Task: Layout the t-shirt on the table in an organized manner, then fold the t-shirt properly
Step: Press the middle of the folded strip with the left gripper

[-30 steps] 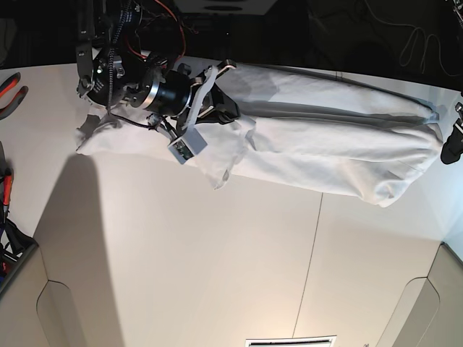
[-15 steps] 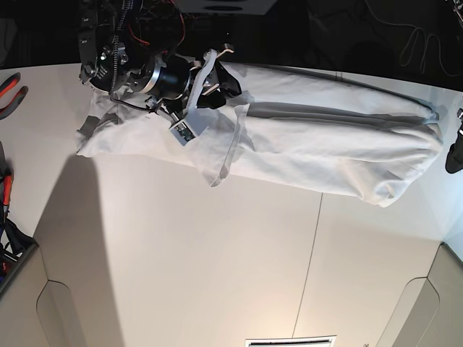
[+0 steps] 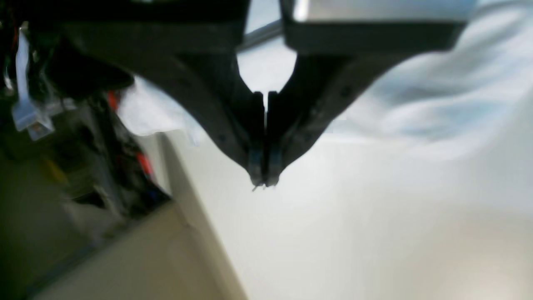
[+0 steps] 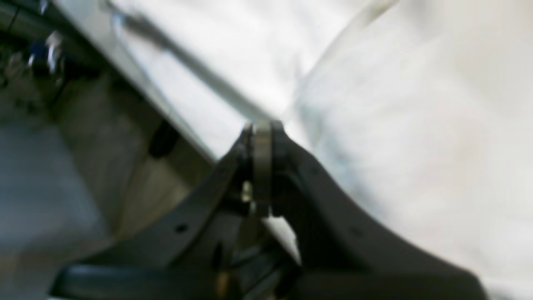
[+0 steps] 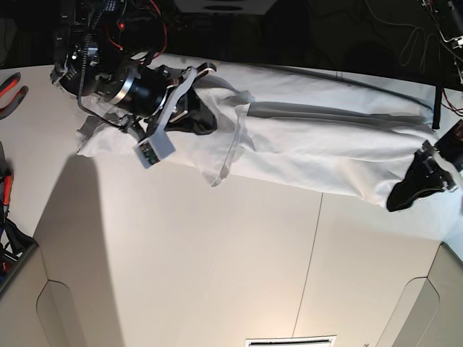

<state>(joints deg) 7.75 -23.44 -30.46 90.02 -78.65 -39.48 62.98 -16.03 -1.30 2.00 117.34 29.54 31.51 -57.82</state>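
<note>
The white t-shirt (image 5: 325, 144) lies as a long wrinkled strip along the back of the table (image 5: 217, 253). My right gripper (image 5: 210, 124) is in the air above the shirt's left part. In the right wrist view the right gripper (image 4: 262, 125) is shut with nothing visible between its fingers, and the shirt (image 4: 416, 125) spreads beside it. My left gripper (image 5: 396, 204) is at the shirt's right end. In the left wrist view the left gripper (image 3: 262, 183) is shut with nothing visible in it, above the bare table (image 3: 374, 229), and the shirt (image 3: 437, 91) lies behind it.
Red-handled pliers (image 5: 11, 90) lie at the table's left edge, with more tools (image 5: 6, 195) below them. A thin dark seam (image 5: 311, 260) runs across the tabletop. The table's back edge (image 4: 175, 121) drops off close to my right gripper.
My right arm has moved left, and the shirt's fold edge near it has shifted left and up. My left arm has come in from the right edge to the shirt's right end.
</note>
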